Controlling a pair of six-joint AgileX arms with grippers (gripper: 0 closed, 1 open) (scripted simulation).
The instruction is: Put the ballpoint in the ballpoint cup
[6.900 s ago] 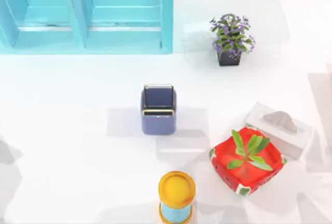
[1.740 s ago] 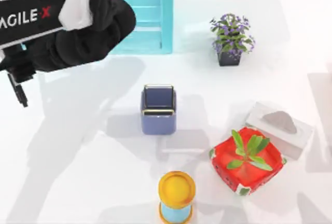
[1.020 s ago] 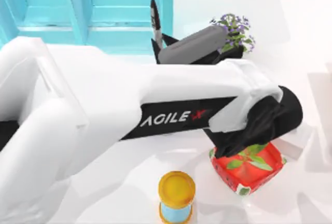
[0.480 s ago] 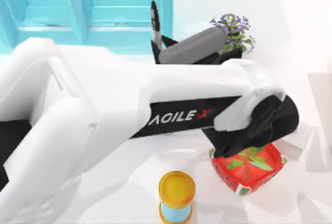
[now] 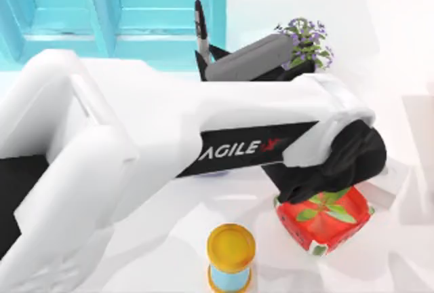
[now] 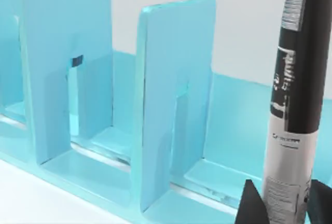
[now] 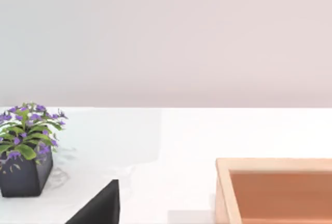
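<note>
My left arm (image 5: 224, 137) reaches across the middle of the table and hides the ballpoint cup beneath it. Its gripper (image 5: 206, 57) is shut on the ballpoint (image 5: 201, 27), a slim black pen with a pale grey band. The pen points toward the far edge, over the front of the turquoise rack (image 5: 122, 15). In the left wrist view the ballpoint (image 6: 293, 99) stands upright between the two dark fingertips (image 6: 250, 206), with the turquoise rack (image 6: 171, 105) behind it. The grip is near the pen's lower end.
A purple-flowered plant in a dark pot (image 5: 308, 38) stands right of the gripper, and the same plant (image 7: 23, 151) appears in the right wrist view. A red strawberry planter (image 5: 325, 215), a white tissue box (image 5: 390, 178) and a yellow-topped light-blue cylinder (image 5: 230, 256) sit nearer the front. A tan open box (image 7: 275, 190) is nearby.
The left arm came in from the far left carrying the pen and swung across the table, covering the cup. Over the last half second it has only crept slightly.
</note>
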